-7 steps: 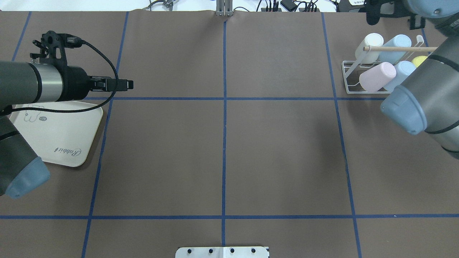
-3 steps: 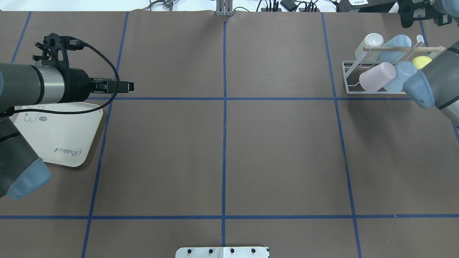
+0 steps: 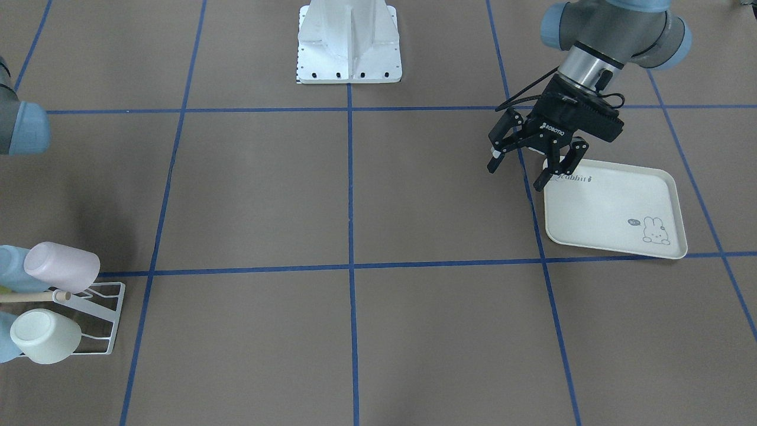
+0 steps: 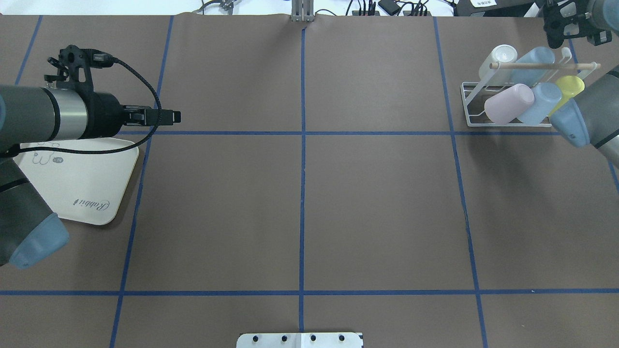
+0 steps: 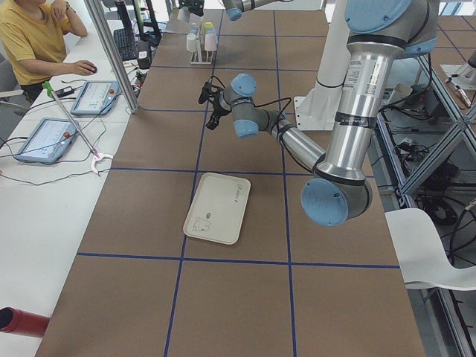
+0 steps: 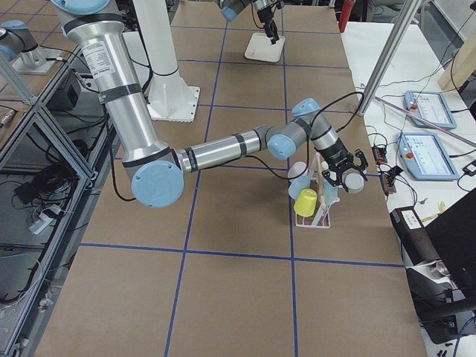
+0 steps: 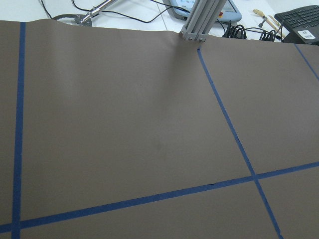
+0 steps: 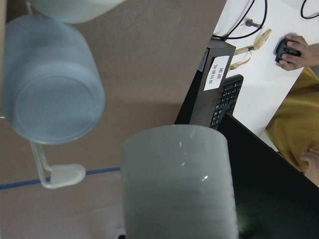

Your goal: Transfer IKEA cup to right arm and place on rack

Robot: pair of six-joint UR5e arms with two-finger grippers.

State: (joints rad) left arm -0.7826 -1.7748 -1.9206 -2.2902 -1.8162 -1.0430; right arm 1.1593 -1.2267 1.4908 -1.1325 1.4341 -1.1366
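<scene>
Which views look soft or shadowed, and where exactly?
Right wrist view: the pale cup nearest the lens looks slightly soft, with small glints. Front-facing view: a diffuse shadow darkens the table beside the rack, toward the robot. Left wrist view: sharp, evenly lit.

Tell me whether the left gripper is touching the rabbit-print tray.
Apart. The exterior left view shows the left gripper in the air beyond the rabbit-print tray, with a stretch of bare table between them.
</scene>
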